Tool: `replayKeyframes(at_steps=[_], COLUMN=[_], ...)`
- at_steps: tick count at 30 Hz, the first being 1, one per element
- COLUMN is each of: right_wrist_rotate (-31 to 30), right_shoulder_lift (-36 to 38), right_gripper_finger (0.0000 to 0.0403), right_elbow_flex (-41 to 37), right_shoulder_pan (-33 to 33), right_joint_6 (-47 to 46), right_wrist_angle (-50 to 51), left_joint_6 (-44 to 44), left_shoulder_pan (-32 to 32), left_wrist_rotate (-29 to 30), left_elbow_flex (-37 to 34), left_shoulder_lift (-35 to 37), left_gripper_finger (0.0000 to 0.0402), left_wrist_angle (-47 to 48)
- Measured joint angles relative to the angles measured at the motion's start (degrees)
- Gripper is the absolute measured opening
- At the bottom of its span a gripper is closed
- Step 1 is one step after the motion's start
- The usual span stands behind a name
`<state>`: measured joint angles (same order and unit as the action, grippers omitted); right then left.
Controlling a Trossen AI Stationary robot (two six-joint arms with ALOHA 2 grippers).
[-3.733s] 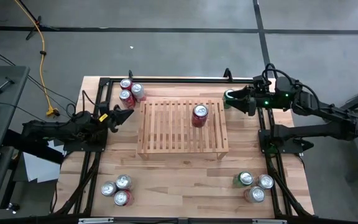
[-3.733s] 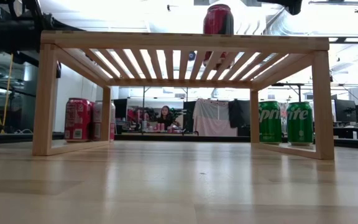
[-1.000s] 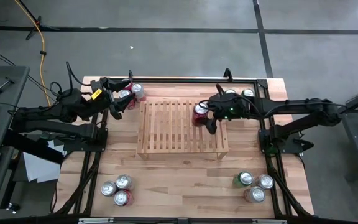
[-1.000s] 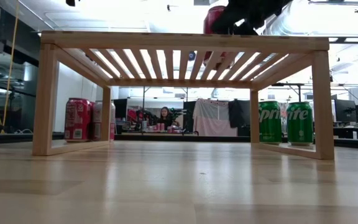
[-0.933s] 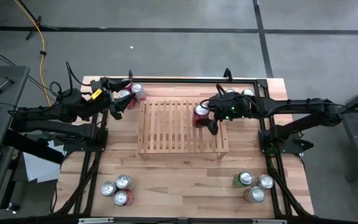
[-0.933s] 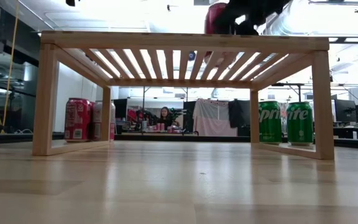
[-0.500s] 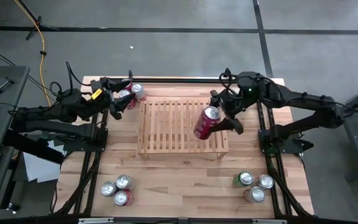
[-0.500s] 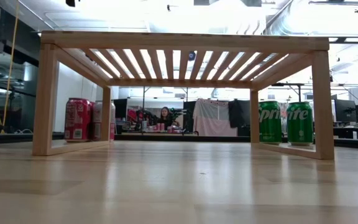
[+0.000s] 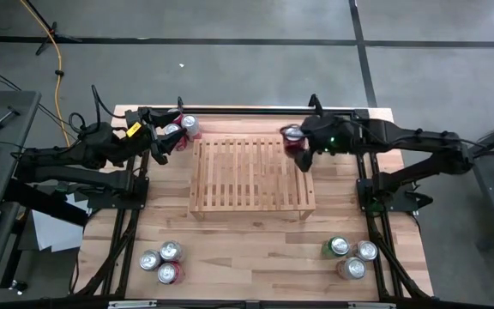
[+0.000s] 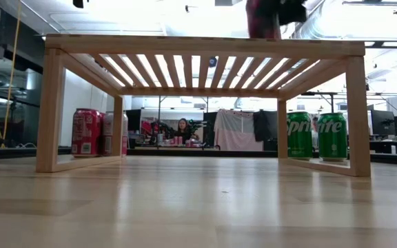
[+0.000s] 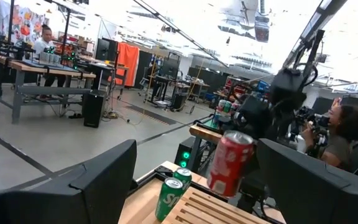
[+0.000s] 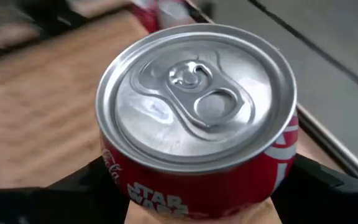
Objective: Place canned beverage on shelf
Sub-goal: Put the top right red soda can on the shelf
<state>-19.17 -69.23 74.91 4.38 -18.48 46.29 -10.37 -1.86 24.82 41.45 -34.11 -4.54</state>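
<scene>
High view: the shelf [image 9: 251, 176] stands mid-desk, its slatted top bare. The right gripper [image 9: 301, 148] is at the shelf's far right corner, fingers clamped on a red can [image 9: 293, 137], which sits over that corner's edge. The left gripper [image 9: 163, 143] is at the far left of the desk [image 9: 247, 249], beside a cluster of red cans [image 9: 179, 129]; its fingers are spread apart and hold nothing. Three cans [image 9: 162, 260] stand near left, three more [image 9: 348, 256] near right.

Low view: the shelf [image 10: 205, 47] spans the frame. The red can [image 10: 261, 19] shows above the top right of centre, with the dark right gripper [image 10: 281, 14] against it; whether the can touches the slats cannot be told. Red cans [image 10: 87, 131] stand behind the left legs, two green cans [image 10: 319, 136] behind the right legs. A person [image 10: 183, 129] sits in the room beyond.

Left wrist view: the left arm's fingers [image 11: 101, 177] stand wide apart, empty. Beyond them the red can [image 11: 229, 163] hangs tilted in the right gripper [image 11: 253, 134], above the shelf's slats [image 11: 219, 211]. A green can [image 11: 169, 196] stands on the desk close by. A person [image 11: 344, 127] is in the background.

Right wrist view: the can's silver lid [image 12: 197, 93] fills the frame, the red wall [image 12: 197, 186] held between the dark fingers [image 12: 316, 180].
</scene>
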Motion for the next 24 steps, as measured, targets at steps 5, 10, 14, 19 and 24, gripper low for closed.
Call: replayKeyframes(at_steps=[5,10,14,19,24], right_wrist_rotate=[-5.36,-5.80,-5.90,-6.78,-4.57], right_shoulder_lift=[-0.15,1.30,5.94,9.95,9.35], right_gripper_finger=[0.0285,0.0285,0.0285,0.0285,0.0285], right_elbow_flex=[-2.54,-9.54,-13.51,-17.02,-19.02], right_shoulder_pan=[-0.41,-0.01,0.13,2.21,4.78], right_joint_6=[-0.63,1.90,1.49,-2.89,-6.49], right_wrist_angle=[-2.47,-10.37,-16.33,-15.12,-19.42], left_joint_6=[0.00,0.00,0.02,0.04,0.04], left_shoulder_pan=[0.00,0.01,0.00,0.00,-0.01], left_wrist_rotate=[0.00,-0.08,-0.15,-0.15,-0.07], left_elbow_flex=[0.00,0.00,0.00,0.00,0.00], left_shoulder_lift=[0.00,0.00,-0.01,0.00,0.00], left_gripper_finger=[0.0325,0.0325,0.0325,0.0325,0.0325], left_wrist_angle=[-0.02,-0.02,-0.02,-0.02,-0.02])
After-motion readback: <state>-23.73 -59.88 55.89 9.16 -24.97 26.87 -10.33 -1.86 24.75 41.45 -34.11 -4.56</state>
